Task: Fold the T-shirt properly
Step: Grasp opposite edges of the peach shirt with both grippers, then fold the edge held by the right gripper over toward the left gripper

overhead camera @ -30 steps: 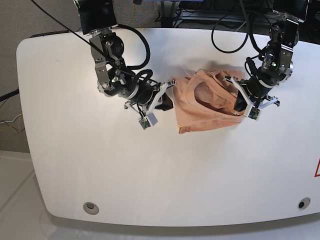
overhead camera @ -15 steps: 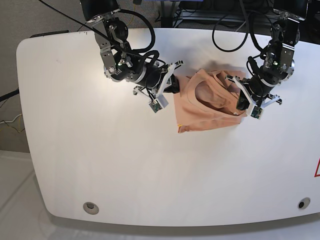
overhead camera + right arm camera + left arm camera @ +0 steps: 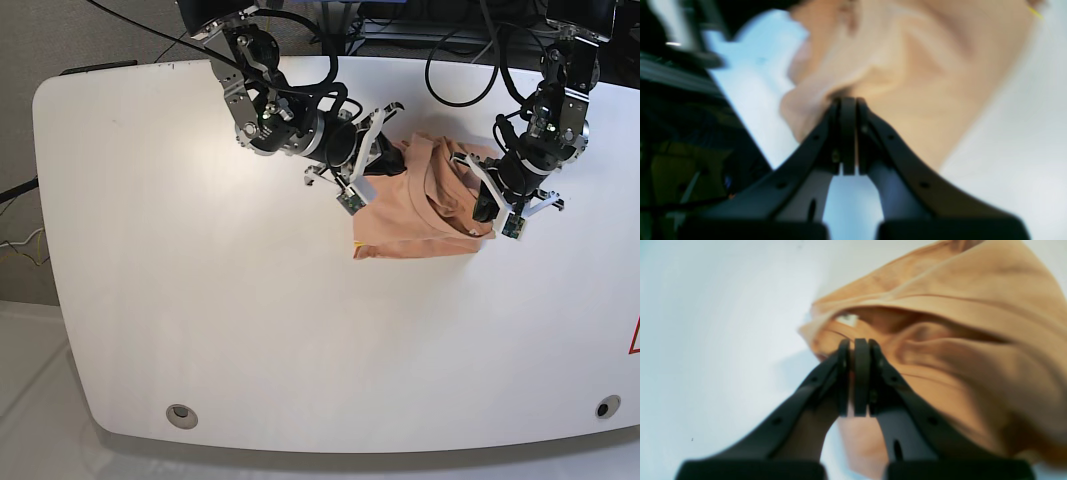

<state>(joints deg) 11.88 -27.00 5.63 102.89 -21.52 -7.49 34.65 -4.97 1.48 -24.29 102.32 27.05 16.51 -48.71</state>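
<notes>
1. Base view, nearest first: the front half of the white table point(image 3: 300, 350) holds none of the task's things, and the T-shirt point(image 3: 415, 215) lies bunched past the middle, toward the far right corner.
2. Its near hem point(image 3: 410, 250) lies flat on the tabletop, while the upper layers are gathered and lifted between the two arms.
3. The left gripper point(image 3: 480, 205) is at the shirt's right side. In the left wrist view its jaws are pressed fully together with a fold of peach cloth point(image 3: 940, 340) pinched at the tips; a small white tag point(image 3: 847, 319) shows just beyond them.
4. The right gripper point(image 3: 372, 160) is at the shirt's far left edge, also clamped tight. The right wrist view is blurred, but the fabric point(image 3: 907, 66) appears caught at its tips.
5. My reading is that a fold is being carried across with the right pinch while the left one holds still.
6. To do it well, keep both grips level and the cloth between them taut, so the layer lands without wrinkles.
7. Line the moving edge up with the near hem before letting go.
</notes>
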